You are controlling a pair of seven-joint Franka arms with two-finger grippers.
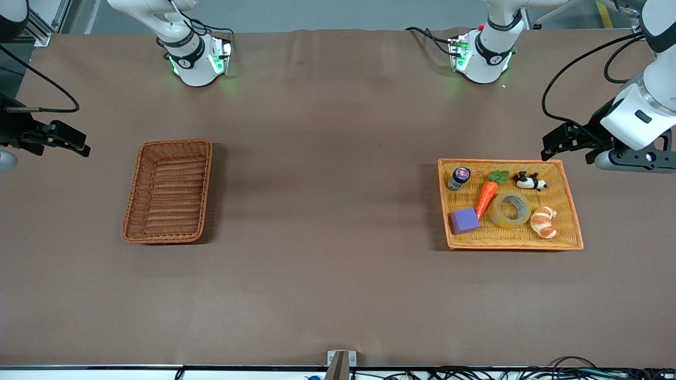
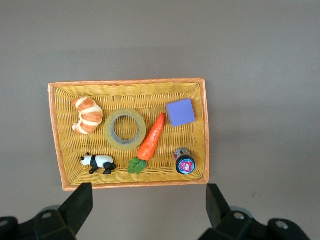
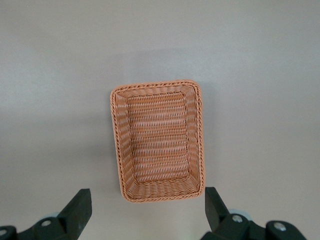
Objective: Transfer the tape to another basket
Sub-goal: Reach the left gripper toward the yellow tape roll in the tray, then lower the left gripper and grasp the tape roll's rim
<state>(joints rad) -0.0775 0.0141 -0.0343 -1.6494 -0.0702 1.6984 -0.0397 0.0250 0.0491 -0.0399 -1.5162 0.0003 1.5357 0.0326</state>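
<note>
Since tape lies flat in orange tray between carrot and croissant, bring wide-open left gripper straight down, pinch ring wall, then carry to empty basket. Right gripper open too, waiting.

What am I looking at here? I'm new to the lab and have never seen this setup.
Two white robot arms with two-finger grippers stand at a brown table. One picture looks down from across the table; the other two come from cameras on the arms' wrists.

The left gripper hangs open above the shallow orange-yellow woven tray, holding nothing. In that tray lie the yellowish ring-shaped tape roll, a toy carrot, a croissant, a purple block, a toy panda and a small dark jar.

The right gripper, also open, waits beside the reddish-brown wicker basket, which holds nothing.
</note>
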